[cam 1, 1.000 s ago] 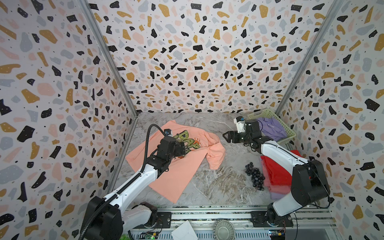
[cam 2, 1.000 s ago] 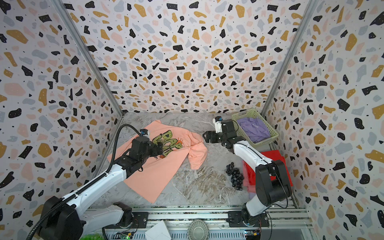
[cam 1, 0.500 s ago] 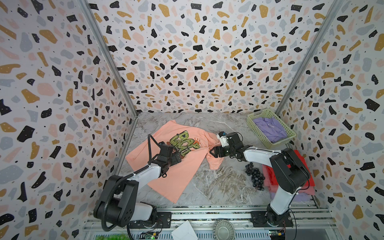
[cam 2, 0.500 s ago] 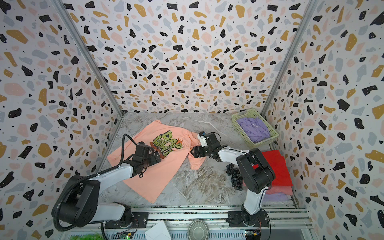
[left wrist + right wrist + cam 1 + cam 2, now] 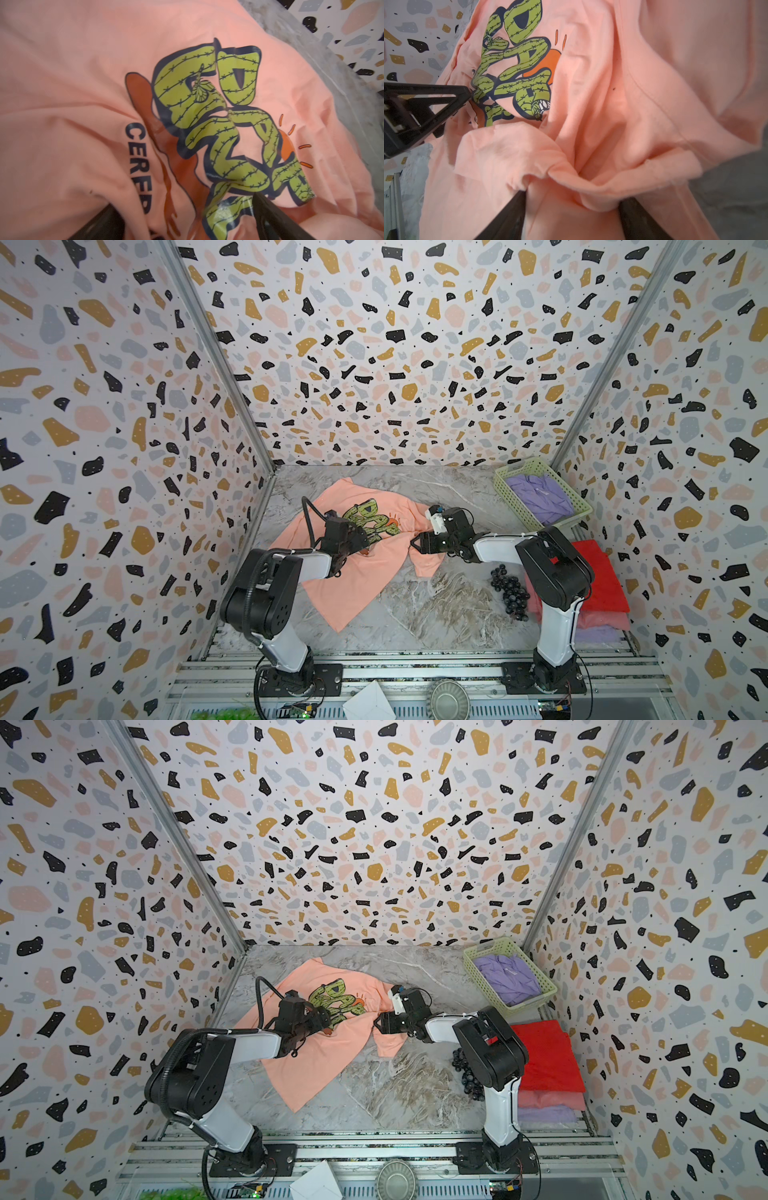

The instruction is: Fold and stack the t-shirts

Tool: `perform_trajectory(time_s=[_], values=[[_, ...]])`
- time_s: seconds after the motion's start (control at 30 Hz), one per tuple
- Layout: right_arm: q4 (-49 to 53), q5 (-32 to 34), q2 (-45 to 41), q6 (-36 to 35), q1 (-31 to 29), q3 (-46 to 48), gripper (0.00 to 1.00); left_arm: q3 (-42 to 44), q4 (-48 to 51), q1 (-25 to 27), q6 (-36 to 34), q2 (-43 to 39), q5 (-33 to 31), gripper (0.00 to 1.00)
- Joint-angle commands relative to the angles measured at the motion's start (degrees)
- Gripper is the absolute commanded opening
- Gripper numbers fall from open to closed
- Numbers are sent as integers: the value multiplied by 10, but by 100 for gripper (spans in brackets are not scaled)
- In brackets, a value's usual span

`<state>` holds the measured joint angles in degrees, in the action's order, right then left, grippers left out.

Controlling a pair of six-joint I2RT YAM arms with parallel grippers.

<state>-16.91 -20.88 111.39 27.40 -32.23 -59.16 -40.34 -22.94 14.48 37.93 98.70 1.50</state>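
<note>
Roughly midway through the job, a peach t-shirt (image 5: 353, 593) is lying unfolded and rumpled, print (image 5: 374, 522) facing up, on the left part of the marble table (image 5: 436, 605), one sleeve (image 5: 426, 564) flopping toward the middle. Its long axis is running diagonally, the hem corner pointing at the near edge and the neck end, as far as can be judged, pointing far and right. A red t-shirt (image 5: 598, 585), a pink t-shirt (image 5: 602, 620) and a lavender t-shirt (image 5: 598, 634) are sitting folded in a stack at the right edge, while another lavender shirt (image 5: 540, 497) is waiting loose in a green basket (image 5: 515, 472) at the far right. The left gripper (image 5: 360, 540) is resting on the print, fingers (image 5: 276, 218) spread wide, clamping nothing. The right gripper (image 5: 417, 542) is straddling a sleeve fold, fingers (image 5: 512, 216) apart, not visibly pinching.
</note>
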Motion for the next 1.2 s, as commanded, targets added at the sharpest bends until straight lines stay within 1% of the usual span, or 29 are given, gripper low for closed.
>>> perform_trajectory(time_s=[0.0, 0.07, 0.2, 0.27, 0.37, 0.47, 0.5, 0.57, 0.6, 0.63, 0.67, 0.73, 0.8, 0.87, 0.97, 1.03, 1.1, 1.17], values=[[2, 4, -2, 13, 18, -22, 71, -25, 32, 23, 23, 77, 93, 93], [5, 2, 6, 19, 34, -35, 71, -50, 31, 44, 26, 96, 101, 92], [-2, -12, 17, 33, 63, -54, 68, -89, 32, 92, 33, 119, 108, 92], [-6, -25, 14, 35, 70, -55, 68, -104, 14, 112, 45, 135, 126, 92], [-22, -39, -14, 35, 73, -41, 67, -149, 4, 141, 52, 169, 158, 92], [-46, -42, -59, 32, 74, -15, 67, -201, -4, 176, 62, 202, 209, 91], [-45, -31, -71, 30, 76, -10, 67, -211, -23, 186, 79, 207, 233, 91], [-40, -17, -84, 24, 84, -12, 67, -201, -89, 200, 122, 201, 269, 89], [-32, -15, -86, 25, 90, -17, 67, -184, -130, 205, 160, 189, 276, 89], [-28, -22, -87, 27, 96, -22, 66, -170, -153, 206, 176, 176, 278, 89], [-28, -39, -90, 31, 104, -25, 64, -154, -161, 206, 185, 159, 274, 89], [-33, -49, -103, 40, 110, -23, 62, -132, -130, 202, 170, 123, 249, 89], [-33, -52, -121, 39, 111, -20, 62, -117, -65, 197, 134, 79, 203, 89], [-29, -46, -146, 36, 111, -15, 62, -114, 11, 193, 78, 38, 152, 90], [5, 8, -179, 11, 113, -16, 66, -118, 117, 193, 14, -17, 79, 90], [47, 65, -188, -10, 118, -24, 72, -123, 173, 193, -25, -47, 31, 91], [78, 99, -188, -15, 132, -28, 77, -141, 207, 193, -59, -55, 13, 91], [84, 97, -189, -2, 159, -18, 79, -182, 245, 196, -95, -41, 10, 91]])
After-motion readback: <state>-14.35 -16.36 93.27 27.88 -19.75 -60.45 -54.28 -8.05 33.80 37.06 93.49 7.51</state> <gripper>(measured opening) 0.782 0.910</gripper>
